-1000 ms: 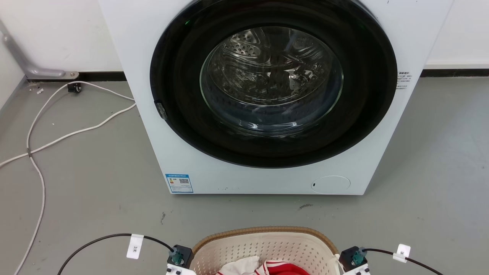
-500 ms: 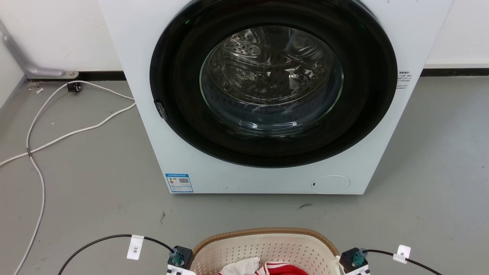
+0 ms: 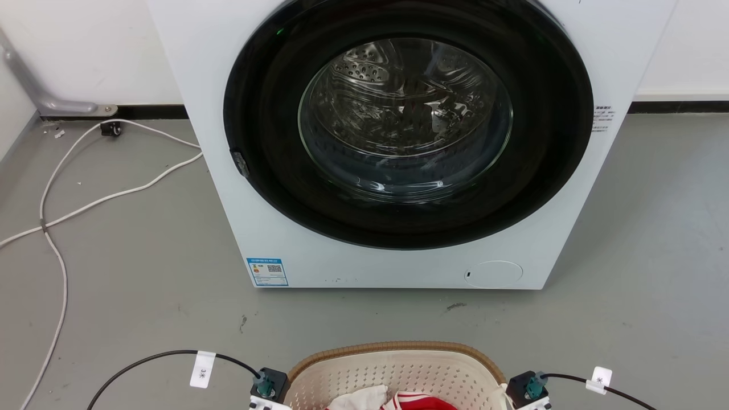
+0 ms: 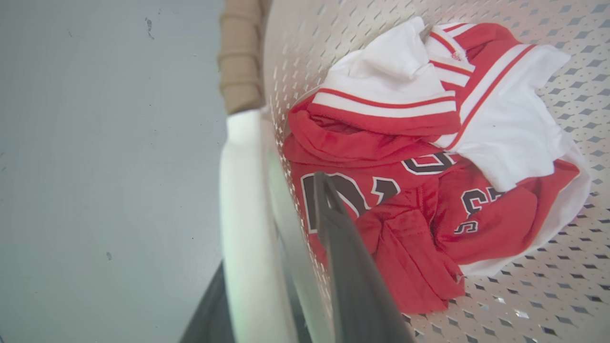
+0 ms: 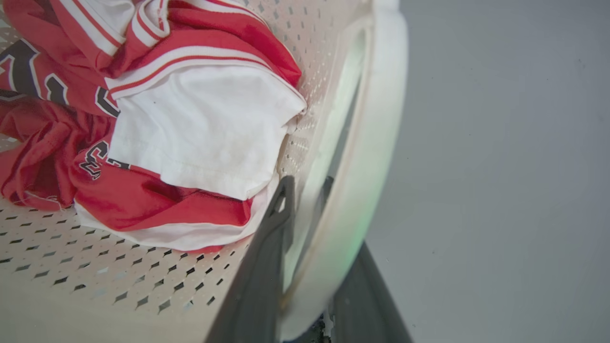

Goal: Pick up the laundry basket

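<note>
The laundry basket, cream and perforated with a brown woven-look rim, sits at the bottom edge of the head view, directly in front of a white washing machine and well short of touching it. Whether it rests on the grey floor or hangs clear of it cannot be told.

Inside lies a crumpled red-and-white jersey with dark lettering, bunched against the pierced bottom.

The left claw is clenched on the basket's white side handle, one dark finger inside the basket wall and the other outside the handle. The right claw grips the opposite handle the same way, its fingers set to either side of the white loop.

In the head view, black cables carrying small white tags run in from both lower corners towards the basket's sides.

The machine's round dark door is closed, the steel drum visible through the glass. A blue label marks its lower left corner. White cords trail across the floor to the left, below a pale wall.
</note>
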